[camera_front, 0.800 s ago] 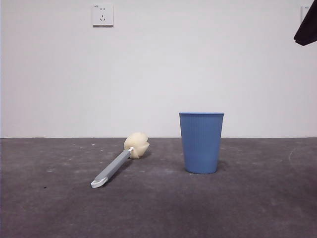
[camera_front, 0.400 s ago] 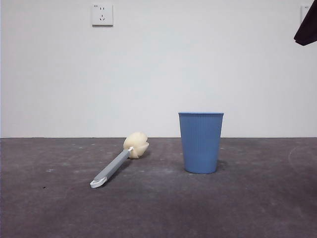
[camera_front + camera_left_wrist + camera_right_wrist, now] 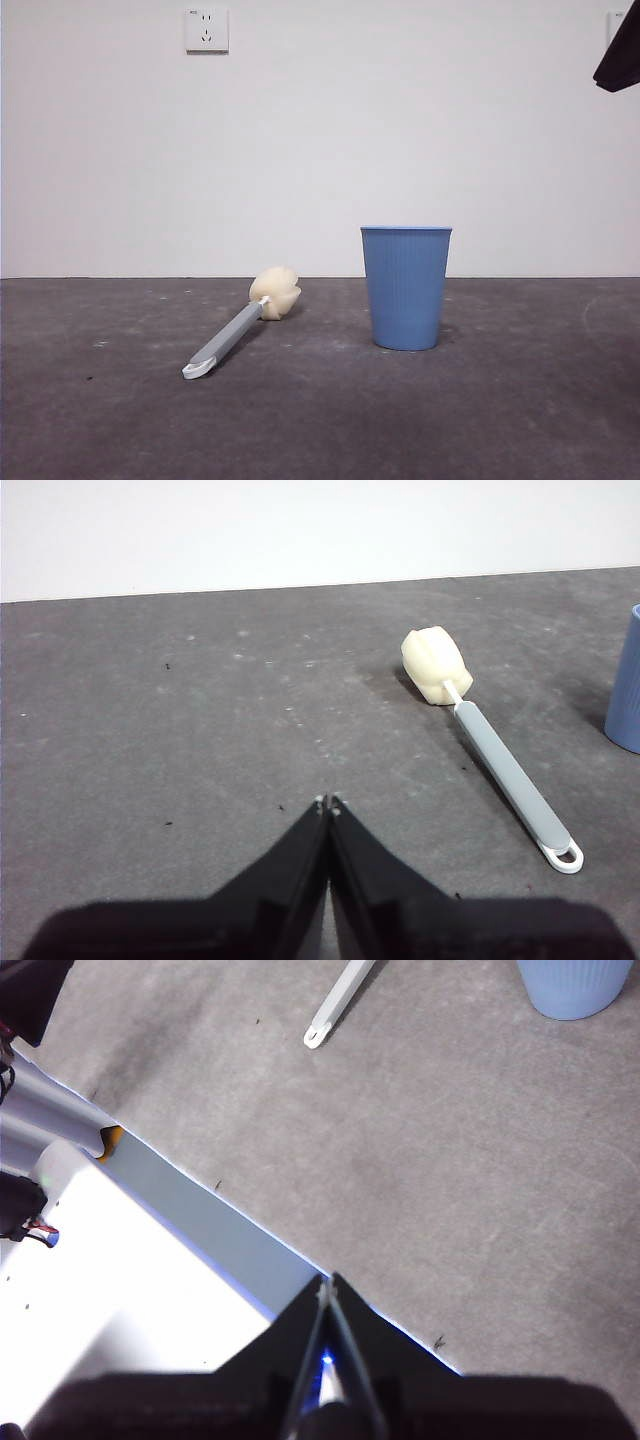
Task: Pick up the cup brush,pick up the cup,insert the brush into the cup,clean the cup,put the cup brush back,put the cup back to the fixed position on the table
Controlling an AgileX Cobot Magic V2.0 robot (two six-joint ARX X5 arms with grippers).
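**A:** Where do you stand on the job?

**B:** At the very start, as far as you can judge. The slim grey-handled cup brush (image 3: 234, 328) with its cream-yellow sponge head and white looped end lies flat on the dark grey speckled worktop (image 3: 520, 410). The light blue ribbed plastic cup (image 3: 405, 287) stands upright near it, the two apart and not touching. Neither is held by anything.

**A:** And your two arms?

**B:** Your left pincer (image 3: 327, 802) hangs over bare worktop with its black jaws pressed together, tips meeting, nothing between them. In its wrist view the brush (image 3: 490, 745) lies ahead and off to one side, sponge head toward the far wall and loop end nearer the camera, with the edge of the cup (image 3: 626, 680) just showing beyond it. Your right pincer (image 3: 327, 1282) is likewise pressed together and empty, sitting back over the worktop's near edge, well apart from both things; its wrist view catches only the brush's loop end (image 3: 334, 1008) and the cup's base (image 3: 572, 985). In the front view only one black tip shows, at a top corner.

**A:** So what is left?

**B:** Everything, by these pictures: brush to be picked up, cup to be picked up, brush put in, the scrubbing, then both set back down. You'll need to spread the jaws of whichever pincer goes for the brush first, since both are closed tight. The left looks better placed for the handle.
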